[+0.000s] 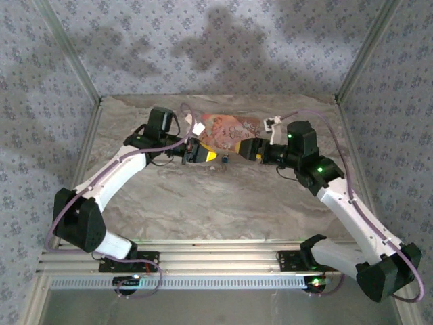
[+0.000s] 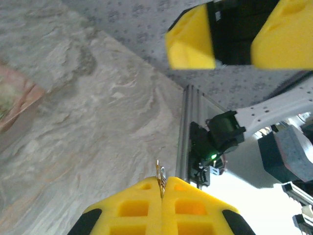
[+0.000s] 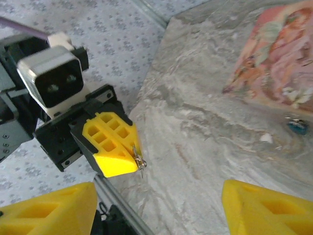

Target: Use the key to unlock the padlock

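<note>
The left gripper (image 2: pixel 161 190) has its yellow fingers (image 2: pixel 137 208) pressed together on a small metal key (image 2: pixel 160 175), whose tip pokes out past them. Both arms reach forward and bend inward, so the two grippers face each other over the far middle of the marbled table (image 1: pixel 216 203). The right gripper (image 3: pixel 159 208) has its fingers spread wide with nothing between them. The padlock (image 3: pixel 297 126), small and blue, lies on the table just beside a pink printed packet (image 3: pixel 279 54), between and below the two grippers, touched by neither.
</note>
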